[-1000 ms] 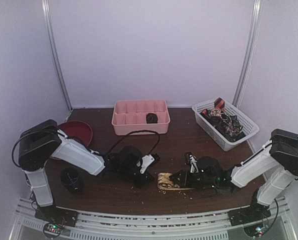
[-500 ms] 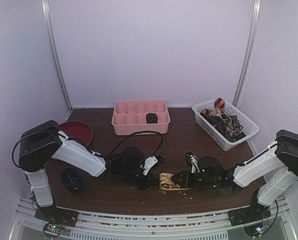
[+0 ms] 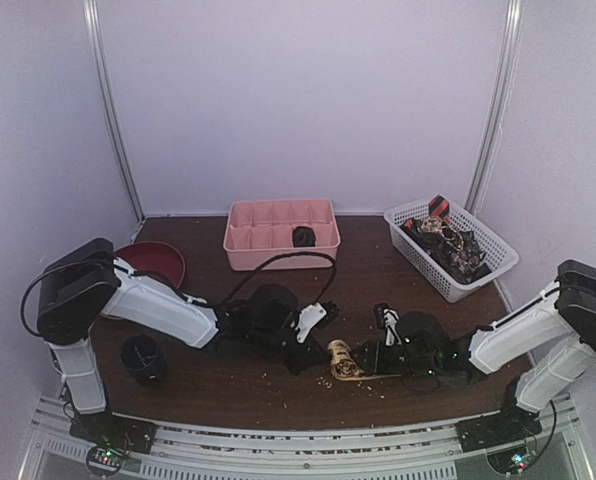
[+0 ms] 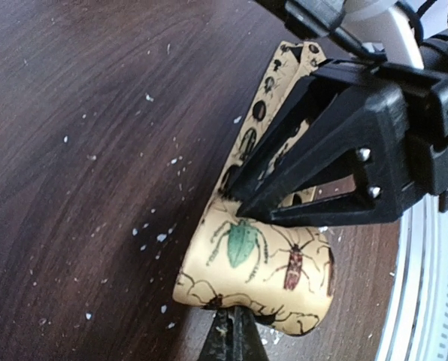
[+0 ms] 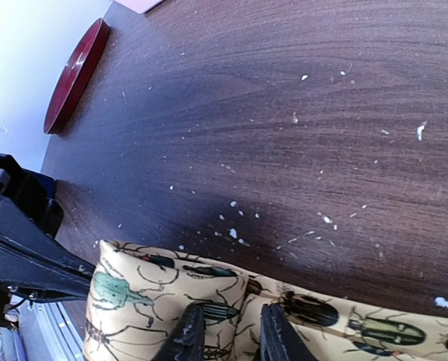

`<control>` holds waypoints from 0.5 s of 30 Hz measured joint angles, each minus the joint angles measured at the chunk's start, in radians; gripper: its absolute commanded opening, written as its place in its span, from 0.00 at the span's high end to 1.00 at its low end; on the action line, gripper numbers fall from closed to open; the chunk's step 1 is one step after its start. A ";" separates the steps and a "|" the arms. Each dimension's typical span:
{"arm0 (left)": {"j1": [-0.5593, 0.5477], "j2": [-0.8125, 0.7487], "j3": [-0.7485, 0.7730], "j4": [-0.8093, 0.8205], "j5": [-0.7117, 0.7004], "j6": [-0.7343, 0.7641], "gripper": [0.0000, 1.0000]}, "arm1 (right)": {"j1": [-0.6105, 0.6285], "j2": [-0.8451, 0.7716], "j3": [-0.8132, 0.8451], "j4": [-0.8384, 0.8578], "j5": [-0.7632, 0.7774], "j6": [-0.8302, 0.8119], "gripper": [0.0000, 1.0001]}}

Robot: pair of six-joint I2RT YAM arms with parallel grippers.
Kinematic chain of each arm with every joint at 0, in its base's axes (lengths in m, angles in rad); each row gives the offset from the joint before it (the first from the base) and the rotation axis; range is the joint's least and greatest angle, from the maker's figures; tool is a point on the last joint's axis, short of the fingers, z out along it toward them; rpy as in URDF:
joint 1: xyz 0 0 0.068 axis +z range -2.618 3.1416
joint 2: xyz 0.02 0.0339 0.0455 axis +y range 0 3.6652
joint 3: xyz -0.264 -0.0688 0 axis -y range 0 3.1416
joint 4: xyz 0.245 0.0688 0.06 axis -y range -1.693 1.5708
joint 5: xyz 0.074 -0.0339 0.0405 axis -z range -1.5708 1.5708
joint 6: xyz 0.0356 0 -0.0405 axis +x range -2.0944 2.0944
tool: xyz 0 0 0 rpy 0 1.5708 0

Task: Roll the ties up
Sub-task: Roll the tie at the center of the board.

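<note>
A tan tie [image 3: 344, 360] printed with beetles lies near the table's front, partly wound into a roll [image 4: 254, 263]. My left gripper [image 3: 316, 347] is shut, its fingertips [image 4: 231, 335] pinching the roll's near edge. From the right, my right gripper [image 3: 370, 360] holds the flat strip of the same tie [image 5: 171, 289], and its fingers [image 5: 278, 332] stand close together with the fabric between them. In the left wrist view the right gripper [image 4: 337, 165] is clamped over the strip just behind the roll. More dark and red patterned ties [image 3: 448, 243] fill the white basket [image 3: 498, 262].
A pink divided tray [image 3: 268, 255] at the back centre holds one dark rolled tie [image 3: 303, 236]. A red plate [image 3: 158, 262] and a black cup [image 3: 143, 358] sit at the left. Pale crumbs are scattered on the dark wood table [image 5: 284, 113].
Both grippers and the tan tie have shifted a little to the right, and the roll is more tilted than a second ago.
</note>
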 measured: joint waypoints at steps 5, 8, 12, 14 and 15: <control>-0.008 0.000 0.027 -0.019 0.000 0.005 1.00 | 0.000 -0.020 0.000 -0.034 0.010 -0.014 0.73; -0.015 0.002 0.042 -0.035 0.000 0.007 0.99 | 0.000 -0.028 0.000 -0.053 0.022 -0.020 0.74; -0.024 0.016 0.066 -0.038 -0.001 0.012 0.96 | 0.000 -0.046 0.000 -0.087 0.050 -0.029 0.74; -0.027 0.023 0.077 -0.042 -0.001 0.013 0.94 | 0.000 -0.059 -0.001 -0.104 0.071 -0.029 0.74; -0.029 0.027 0.083 -0.045 0.000 0.013 0.94 | 0.000 -0.067 -0.003 -0.111 0.079 -0.029 0.73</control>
